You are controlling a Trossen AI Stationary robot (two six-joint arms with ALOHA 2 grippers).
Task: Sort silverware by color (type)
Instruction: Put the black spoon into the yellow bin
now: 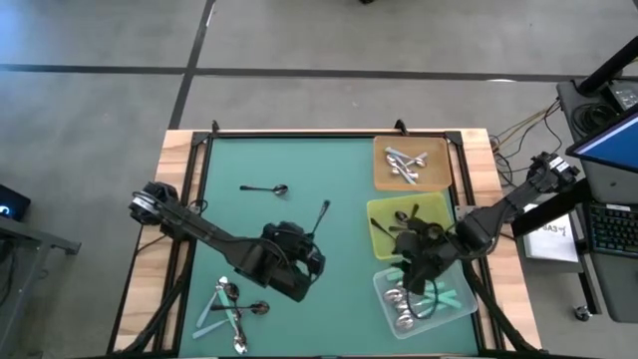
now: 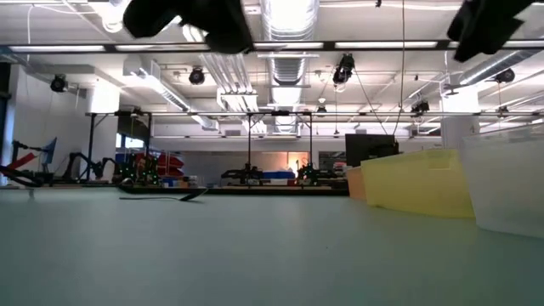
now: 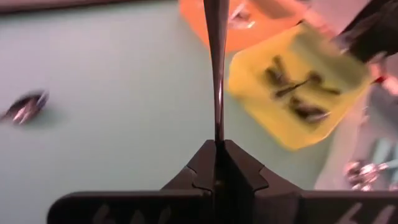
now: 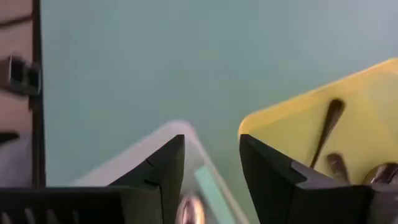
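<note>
My left gripper (image 1: 309,244) hangs over the middle of the teal mat, shut on a dark spoon (image 3: 216,74) that sticks out toward the yellow tray (image 1: 384,211). The yellow tray holds dark spoons. My right gripper (image 4: 211,165) stands open above the corner where the yellow tray and the clear tray (image 1: 439,311) meet, with nothing between its fingers. Another dark spoon (image 1: 264,188) lies flat on the mat toward the far side. A heap of silver and teal-handled spoons (image 1: 229,304) lies at the near left. My left gripper pinches one end of the dark spoon (image 3: 217,134) between its two fingers. The spoon runs straight on from the fingers, in line with them, slanting toward the table's far right. It is lifted clear of the mat, with its free end (image 1: 326,207) in the air.
An orange tray (image 1: 384,179) with silver spoons sits at the far right, behind the yellow one. The clear tray holds teal-handled spoons (image 1: 404,299). In the low view both arms hang above the mat, with the yellow tray (image 2: 416,183) and the clear tray (image 2: 510,183) at the right.
</note>
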